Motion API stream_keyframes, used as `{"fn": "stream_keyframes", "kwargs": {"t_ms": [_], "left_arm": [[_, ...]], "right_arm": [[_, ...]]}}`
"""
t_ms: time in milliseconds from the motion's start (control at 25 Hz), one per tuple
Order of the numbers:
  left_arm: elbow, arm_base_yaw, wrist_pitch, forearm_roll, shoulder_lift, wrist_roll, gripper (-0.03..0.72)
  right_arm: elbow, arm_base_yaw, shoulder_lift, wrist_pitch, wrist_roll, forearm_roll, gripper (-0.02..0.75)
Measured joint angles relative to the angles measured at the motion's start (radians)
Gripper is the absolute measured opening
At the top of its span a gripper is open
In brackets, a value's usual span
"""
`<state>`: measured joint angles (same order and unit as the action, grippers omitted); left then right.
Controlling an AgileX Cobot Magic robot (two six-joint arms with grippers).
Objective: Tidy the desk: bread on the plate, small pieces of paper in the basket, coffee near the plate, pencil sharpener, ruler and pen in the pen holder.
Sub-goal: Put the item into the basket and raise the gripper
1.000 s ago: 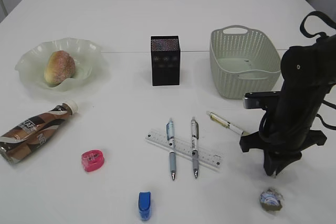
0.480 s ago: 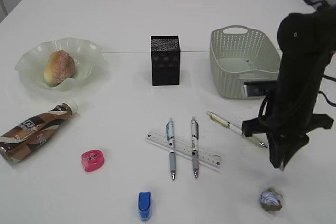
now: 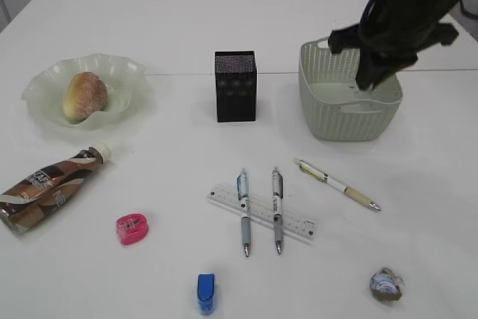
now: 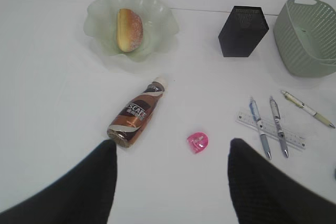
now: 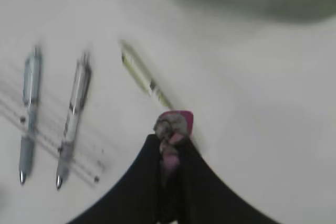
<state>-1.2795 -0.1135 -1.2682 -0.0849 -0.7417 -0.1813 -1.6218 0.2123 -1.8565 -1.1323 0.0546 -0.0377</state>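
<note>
Since the earlier frames the right arm had risen from the near right of the table and swung back, so that the right gripper point(image 3: 371, 80) hung over the green basket point(image 3: 321, 110). Its jaws were closed on a crumpled scrap of paper point(image 5: 170, 125), seen only in the blurred right wrist view; a pink piece behind the scrap could not be identified. In the exterior view the arm's upper part ran out of frame and hid the basket's far rim.

One more paper wad point(image 3: 386, 285) lay near the front right edge. Three pens lay on the table: two point(image 3: 243, 211) point(image 3: 277, 208) across the clear ruler point(image 3: 261, 212), and a yellowish one point(image 3: 336, 184) apart to the right. A pink sharpener point(image 3: 132, 228) and a blue one point(image 3: 205, 292) made two. One black pen holder point(image 3: 235, 86) stood in the middle.

The single bread roll point(image 3: 84, 95) sat on the frosted plate point(image 3: 45, 80). The coffee bottle point(image 4: 136, 118) lay on its side, its label reading "…SCAFE".

The left gripper point(image 4: 173, 182) was spread wide and held nothing, its fingers point(image 4: 262, 187) cut off by the frame.
</note>
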Motion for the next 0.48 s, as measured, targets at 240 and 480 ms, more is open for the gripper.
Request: {"fn": "stream_keyframes", "kwargs": {"t_ms": [240, 480], "left_arm": [[0.0, 0.0, 0.0, 0.0, 0.0, 0.0, 0.486], [0.0, 0.0, 0.0, 0.0, 0.0, 0.0, 0.486]], "right_arm": [[-0.07, 0.0, -0.005, 0.235, 0.0, 0.148, 0.022], [-0.072, 0.0, -0.097, 0.345, 0.027, 0.269, 0.022]]}}
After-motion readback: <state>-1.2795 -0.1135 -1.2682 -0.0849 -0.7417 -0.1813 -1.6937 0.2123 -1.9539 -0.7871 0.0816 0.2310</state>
